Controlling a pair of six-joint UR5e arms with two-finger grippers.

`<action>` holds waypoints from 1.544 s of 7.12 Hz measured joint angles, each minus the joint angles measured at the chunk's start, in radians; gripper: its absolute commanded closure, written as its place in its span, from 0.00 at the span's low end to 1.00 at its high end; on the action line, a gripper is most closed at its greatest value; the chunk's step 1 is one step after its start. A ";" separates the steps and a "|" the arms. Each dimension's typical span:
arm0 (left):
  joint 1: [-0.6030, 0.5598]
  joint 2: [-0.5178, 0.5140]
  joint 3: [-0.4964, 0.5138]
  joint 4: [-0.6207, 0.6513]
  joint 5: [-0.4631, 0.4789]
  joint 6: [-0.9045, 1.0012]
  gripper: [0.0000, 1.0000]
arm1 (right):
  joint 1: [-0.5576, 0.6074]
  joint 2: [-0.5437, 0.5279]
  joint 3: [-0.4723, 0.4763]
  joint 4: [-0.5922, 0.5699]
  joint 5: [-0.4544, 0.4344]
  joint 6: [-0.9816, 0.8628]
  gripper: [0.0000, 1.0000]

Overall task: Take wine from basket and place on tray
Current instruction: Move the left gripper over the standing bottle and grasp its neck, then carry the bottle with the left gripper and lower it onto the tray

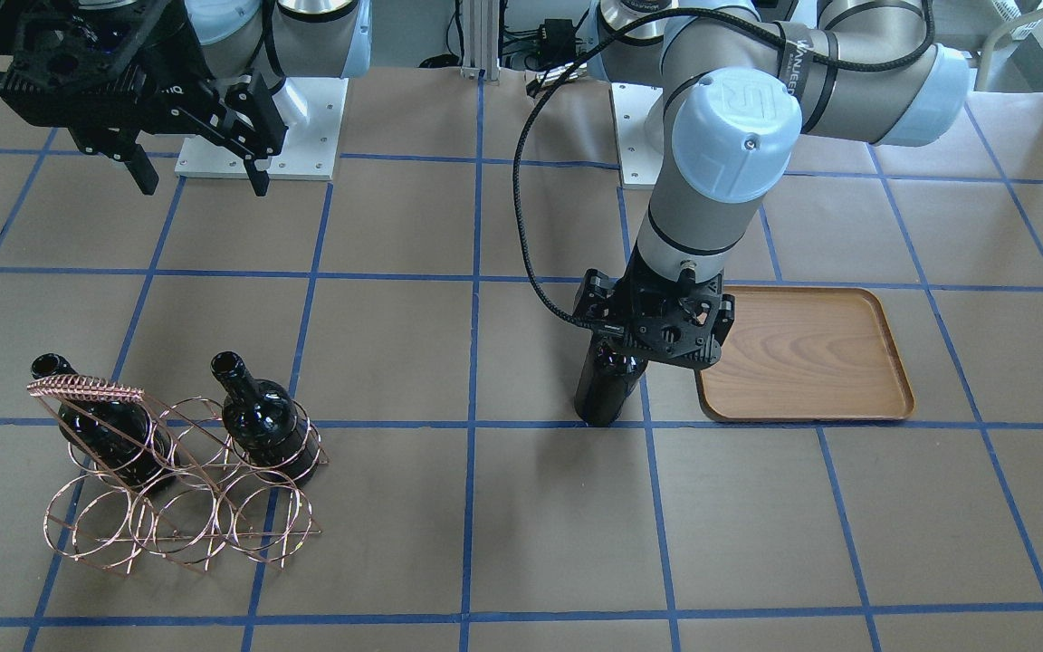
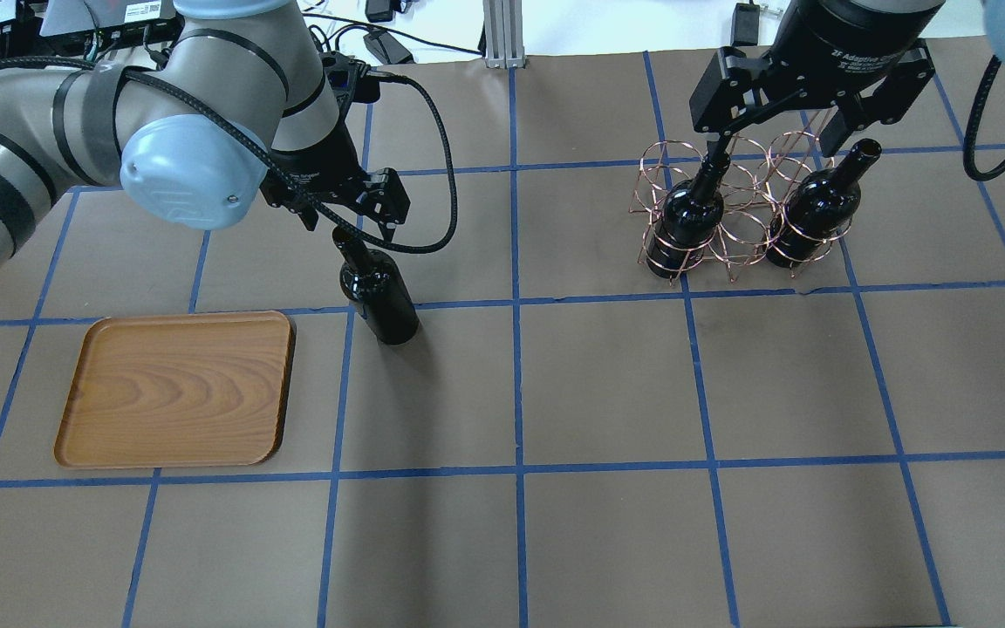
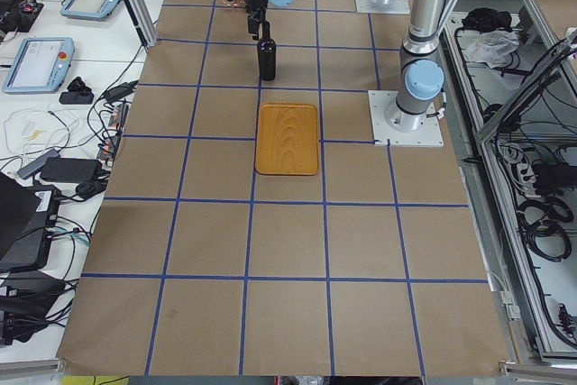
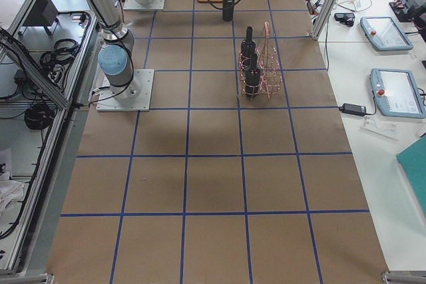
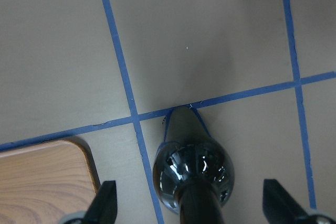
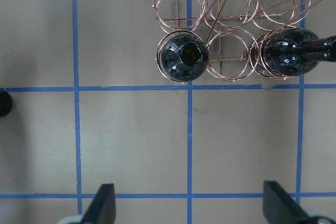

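Observation:
One wine bottle [image 2: 380,301] stands upright on the table on a blue tape line, just right of the empty wooden tray [image 2: 180,388]; it also shows in the front view [image 1: 605,394]. My left gripper [image 2: 351,228] is open, its fingers wide apart on either side of the bottle's neck, as the left wrist view [image 5: 191,205] shows. The copper wire basket [image 2: 742,222] holds two more bottles [image 2: 690,218] [image 2: 808,218]. My right gripper [image 2: 795,122] is open and empty, high above the basket.
The table is brown paper with a blue tape grid. The tray's corner [image 5: 42,177] lies close to the standing bottle's base. The basket's coiled handle [image 1: 87,389] rises beside its bottles. Arm bases stand at the robot's edge.

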 measured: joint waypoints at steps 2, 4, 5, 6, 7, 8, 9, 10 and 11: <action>0.001 -0.006 -0.003 -0.002 0.003 -0.002 0.35 | 0.000 0.000 0.001 -0.001 0.001 0.000 0.00; 0.001 -0.005 -0.004 -0.004 0.003 -0.001 0.34 | 0.001 0.000 0.001 -0.001 0.003 0.001 0.00; 0.000 -0.003 -0.004 -0.006 0.002 -0.001 0.34 | 0.001 0.000 0.001 -0.001 0.003 0.001 0.00; -0.002 0.002 -0.004 -0.010 0.001 -0.001 0.34 | 0.000 0.000 0.002 -0.001 0.004 0.001 0.00; -0.003 0.003 -0.005 -0.013 0.001 0.000 0.44 | 0.000 0.000 0.002 -0.001 0.006 0.001 0.00; -0.004 0.001 -0.005 -0.015 0.002 0.001 0.44 | 0.000 0.000 0.002 -0.001 0.007 0.001 0.00; -0.004 0.000 -0.005 -0.023 0.003 0.004 0.45 | 0.000 0.000 0.002 -0.002 0.005 -0.008 0.00; -0.004 0.002 -0.005 -0.036 0.003 0.005 0.84 | 0.000 0.000 0.003 -0.002 0.002 -0.023 0.00; -0.004 0.005 -0.005 -0.044 0.002 0.006 1.00 | 0.000 0.000 0.003 -0.003 0.002 -0.032 0.00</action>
